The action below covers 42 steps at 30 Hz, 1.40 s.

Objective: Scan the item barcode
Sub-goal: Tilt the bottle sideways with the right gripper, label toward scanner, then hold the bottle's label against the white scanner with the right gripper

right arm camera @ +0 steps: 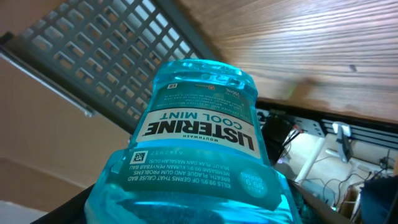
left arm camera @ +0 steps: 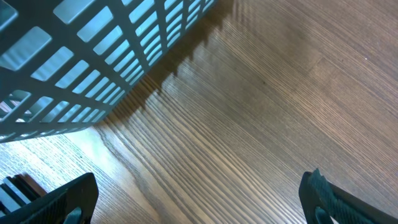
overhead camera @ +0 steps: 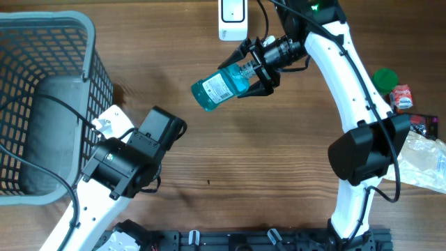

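A grey basket (overhead camera: 89,49) stands at the table's left edge. Beside it the left gripper (left arm camera: 199,204) hangs well above bare wood, its jaws spread wide and holding nothing. Near the middle, a blue mouthwash bottle (overhead camera: 217,88) is in the air, tilted, with its base to the left. The right gripper (overhead camera: 259,66) is clamped on its cap end. A white device (overhead camera: 232,17), probably the scanner, sits just above it at the table's far edge. A green lid (overhead camera: 385,77), a red packet (overhead camera: 402,95) and a plastic bag (overhead camera: 426,164) lie at the right. The pick-up looks done. The bottle is close to the device, but its barcode faces up and nothing shows a scan, so presenting the code appears to remain.
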{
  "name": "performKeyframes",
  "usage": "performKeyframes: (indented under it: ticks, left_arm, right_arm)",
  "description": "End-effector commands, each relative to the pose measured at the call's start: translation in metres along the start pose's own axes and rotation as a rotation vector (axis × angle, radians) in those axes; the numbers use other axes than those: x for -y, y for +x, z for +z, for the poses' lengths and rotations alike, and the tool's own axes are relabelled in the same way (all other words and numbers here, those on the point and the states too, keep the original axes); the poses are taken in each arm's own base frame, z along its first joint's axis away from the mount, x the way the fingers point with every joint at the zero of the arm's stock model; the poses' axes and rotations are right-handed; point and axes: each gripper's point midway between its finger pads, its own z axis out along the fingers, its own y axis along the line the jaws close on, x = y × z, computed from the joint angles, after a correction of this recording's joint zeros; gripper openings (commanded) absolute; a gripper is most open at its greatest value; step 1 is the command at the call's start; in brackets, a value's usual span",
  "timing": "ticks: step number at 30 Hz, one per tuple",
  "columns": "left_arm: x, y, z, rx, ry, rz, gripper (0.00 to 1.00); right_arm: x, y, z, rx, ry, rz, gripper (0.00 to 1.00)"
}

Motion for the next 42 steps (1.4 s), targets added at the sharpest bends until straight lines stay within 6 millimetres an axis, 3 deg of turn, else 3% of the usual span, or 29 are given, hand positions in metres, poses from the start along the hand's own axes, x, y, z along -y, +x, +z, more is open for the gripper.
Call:
performKeyframes:
  ticks: [1, 7, 12, 19, 24, 32, 37, 42]
  left_arm:
    - [0.0, 0.003, 0.001, -0.011, -0.001, -0.006, 1.0]
    - [0.0, 0.003, 0.001, -0.011, -0.001, -0.006, 1.0]
    - [0.0, 0.003, 0.001, -0.011, -0.001, -0.006, 1.0]
    - [0.0, 0.003, 0.001, -0.011, -0.001, -0.006, 1.0]
    - [0.0, 0.003, 0.001, -0.011, -0.001, -0.006, 1.0]
    - [0.0, 0.003, 0.001, -0.011, -0.001, -0.006, 1.0]
    - [0.0, 0.003, 0.001, -0.011, -0.001, -0.006, 1.0]
    - [0.0, 0.003, 0.001, -0.011, -0.001, -0.006, 1.0]
  right_arm:
    - [-0.019, 0.027, -0.009, -0.062, -0.083, -0.073, 0.6]
    - [-0.016, 0.023, -0.008, -0.039, -0.067, -0.095, 0.61]
    - [-0.01, -0.007, -0.009, 0.114, 0.009, -0.199, 0.61]
    - [-0.053, -0.072, -0.03, 0.459, 0.02, -0.605, 0.61]
    - [-0.077, -0.118, -0.065, 0.785, 0.127, -0.786, 0.61]
    - [-0.12, -0.145, -0.11, 1.132, 0.232, -1.01, 0.6]
    - [-0.14, -0.155, -0.111, 1.192, 0.208, -1.101, 0.6]
    - [-0.146, -0.179, -0.097, 1.2, 0.219, -1.194, 0.6]
